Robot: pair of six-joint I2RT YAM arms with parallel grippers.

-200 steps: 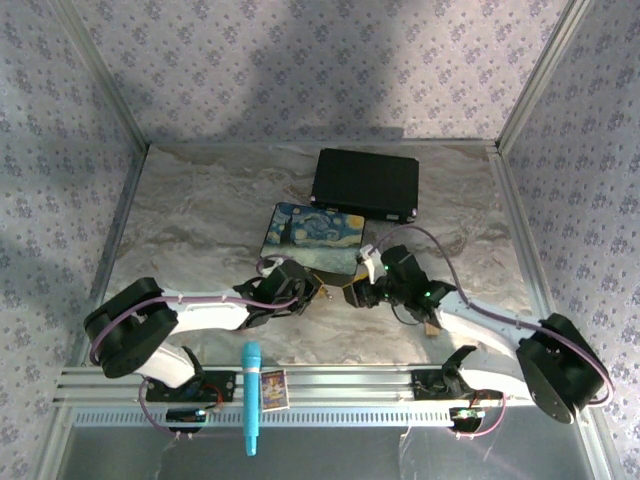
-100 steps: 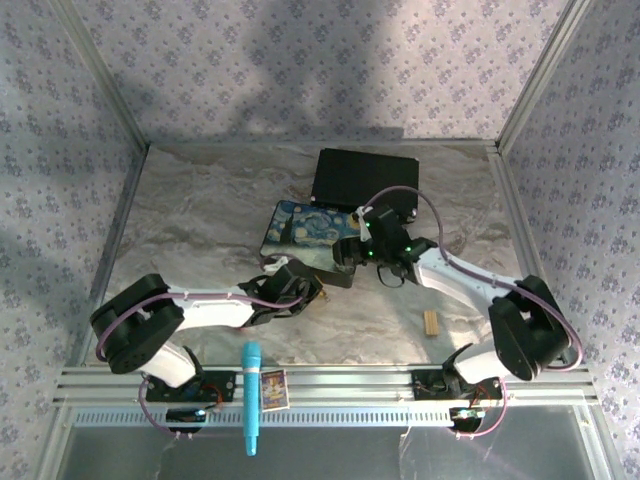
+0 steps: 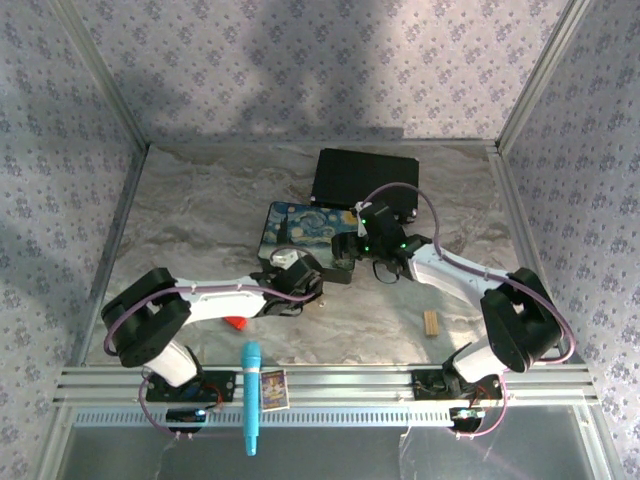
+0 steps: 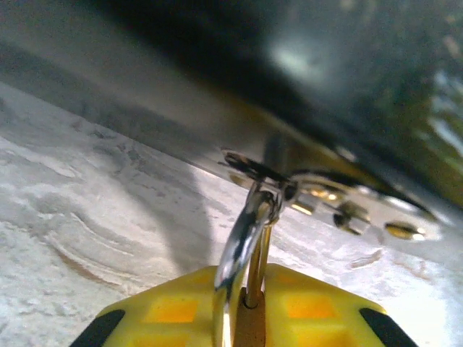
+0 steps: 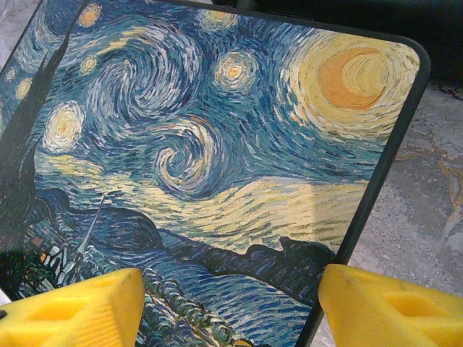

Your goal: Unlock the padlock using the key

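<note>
The left gripper (image 4: pixel 246 300) has its yellow pads (image 4: pixel 173 307) pressed together on the small brass padlock (image 4: pixel 250 327). Its silver shackle (image 4: pixel 242 231) runs straight ahead along the claw's axis, up to the dark hasp (image 4: pixel 249 165) on the starry-night painted box (image 5: pixel 217 144). Beyond, the right gripper (image 5: pixel 231 303) hovers over that lid, spread wide and empty.

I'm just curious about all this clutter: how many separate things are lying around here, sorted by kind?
boxes: 2, black case, painted box
small pieces: 2, wooden block, red piece
padlock: 1
blue toy microphone: 1
card: 1
total: 7
</note>
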